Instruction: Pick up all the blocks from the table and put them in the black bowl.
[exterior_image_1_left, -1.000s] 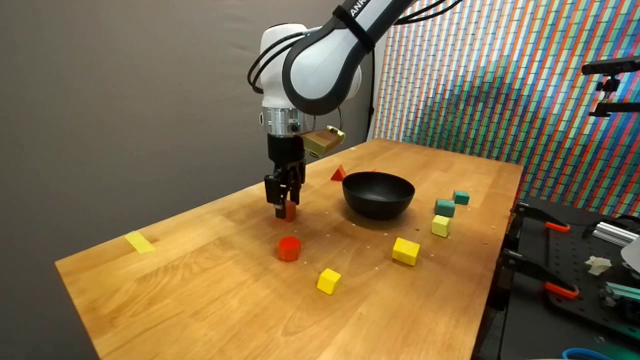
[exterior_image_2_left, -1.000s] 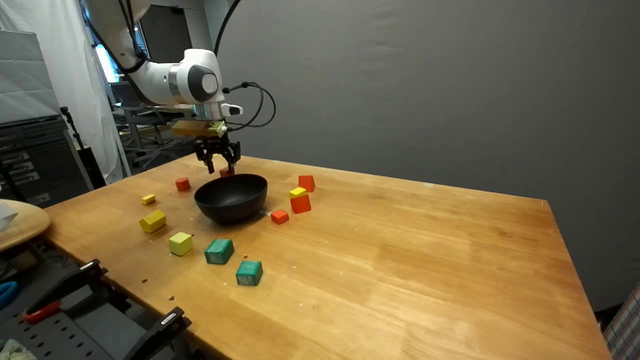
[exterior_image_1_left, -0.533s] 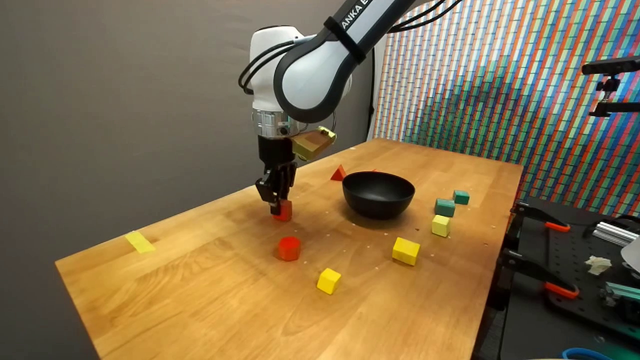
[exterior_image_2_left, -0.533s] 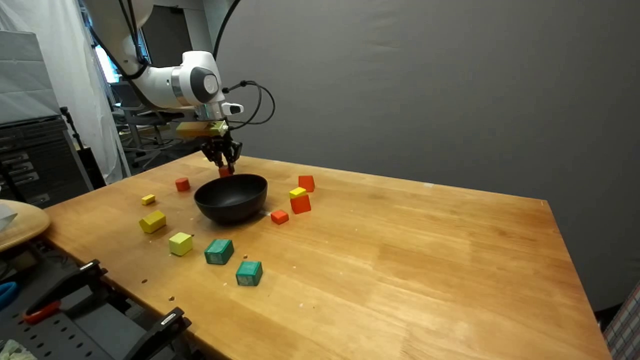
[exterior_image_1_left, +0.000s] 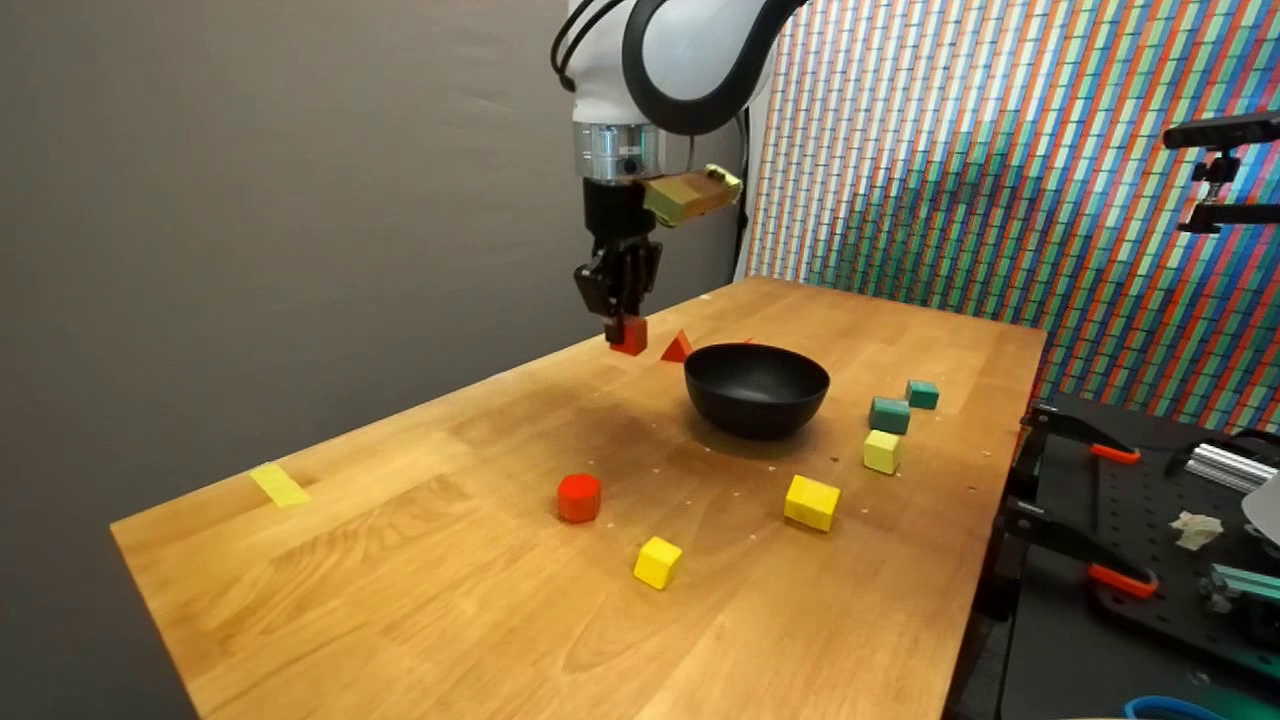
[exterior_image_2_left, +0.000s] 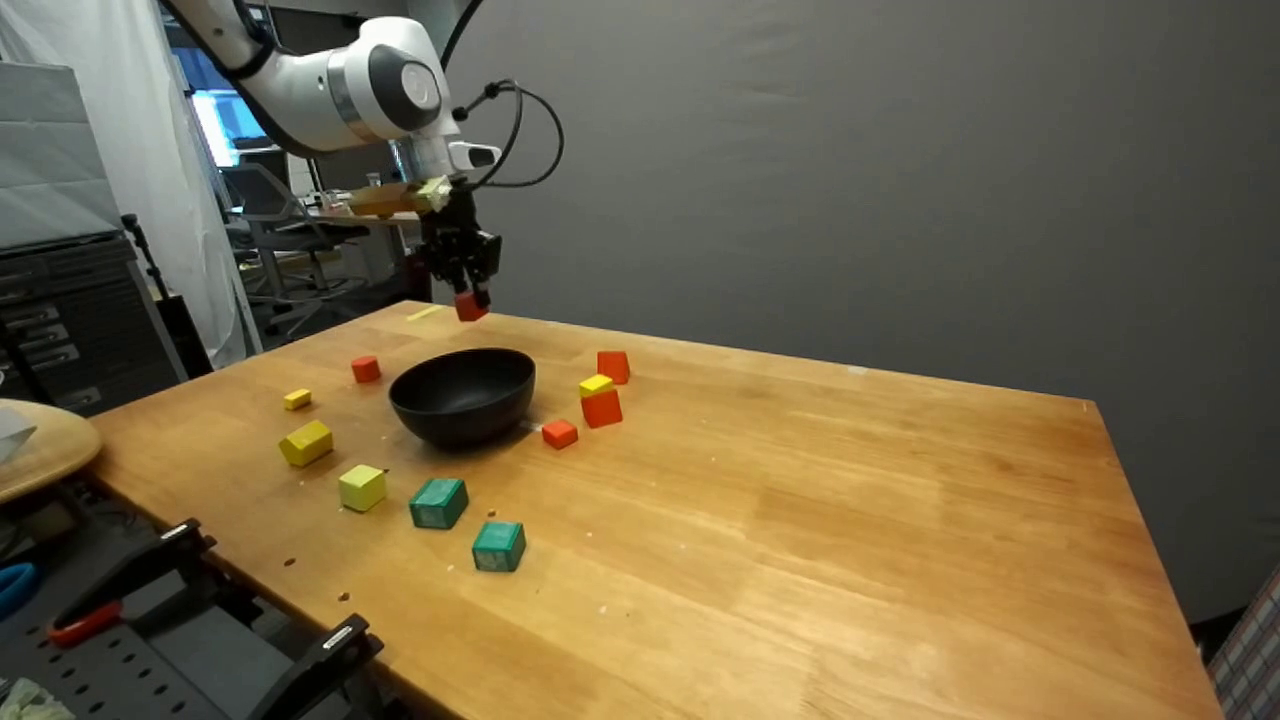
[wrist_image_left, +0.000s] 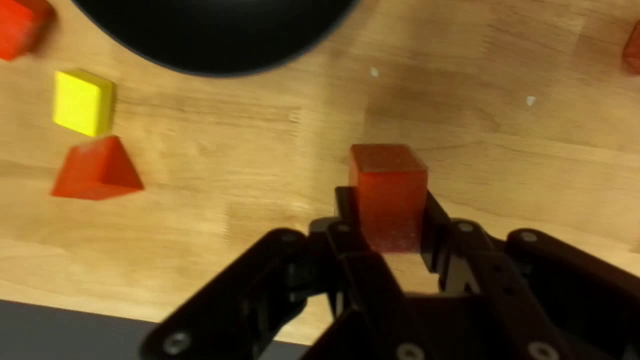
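My gripper (wrist_image_left: 389, 216) is shut on a red block (wrist_image_left: 392, 200), its fingers pressed to two sides. Both exterior views show this block in the air, off the table (exterior_image_1_left: 430, 560), beyond the rim of the black bowl (exterior_image_2_left: 455, 415). A red wedge (wrist_image_left: 95, 172) and a yellow block (wrist_image_left: 80, 102) lie near the bowl in the wrist view. Around it in an exterior view are a red six-sided block (exterior_image_1_left: 579, 498), a yellow cube (exterior_image_1_left: 658, 562), a bigger yellow block (exterior_image_1_left: 812, 502), a pale yellow cube (exterior_image_1_left: 882, 452) and two green blocks (exterior_image_1_left: 889, 415). More red blocks (exterior_image_2_left: 601, 408) sit beside the bowl.
A flat yellow strip (exterior_image_1_left: 280, 484) is stuck near one table edge. Black clamps (exterior_image_1_left: 1080, 545) with orange parts grip another edge, beside a dark perforated board (exterior_image_1_left: 1180, 590). A round wooden top (exterior_image_2_left: 45, 455) stands close to the table corner.
The gripper, open around the red block on the table a second ago, has closed on it and lifted it. In both exterior views it has risen and shifted right.
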